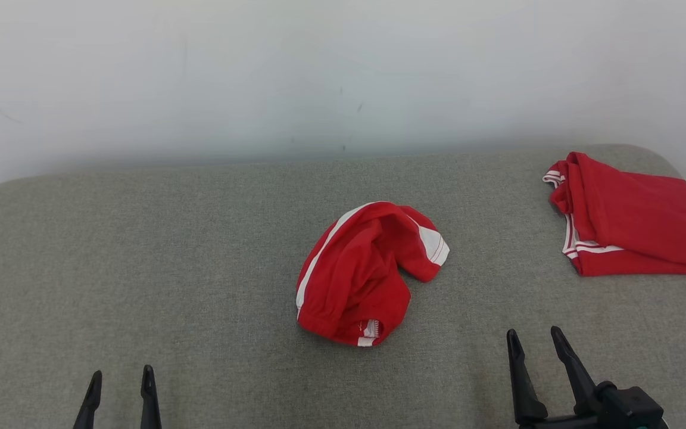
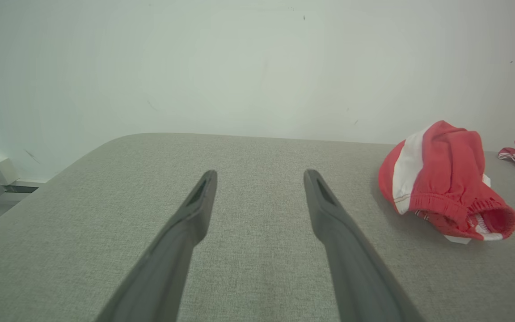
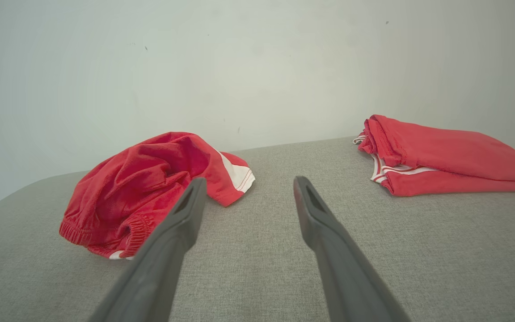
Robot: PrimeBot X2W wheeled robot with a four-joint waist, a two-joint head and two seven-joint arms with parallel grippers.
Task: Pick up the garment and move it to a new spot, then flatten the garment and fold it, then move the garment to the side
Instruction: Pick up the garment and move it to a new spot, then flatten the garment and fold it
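The garment [image 1: 367,274], red with white side stripes, lies crumpled in a heap near the middle of the table [image 1: 140,250], its elastic waistband turned toward the near edge. It is untouched and nothing holds it.

The right gripper [image 1: 533,332] stands near the front edge, to the right of the heap and apart from it, with its jaws spread and empty. The left gripper [image 1: 121,372] is further off at the front left, likewise spread wide and empty.

A folded piece [image 1: 635,226] of the same red sits at the far right, well apart.

Judgement: the first step, the pick-up, has not begun. The next move calls for a reach to the heap and a pinch on a raised fold or the waistband, deep enough to lift the cloth without dragging it.
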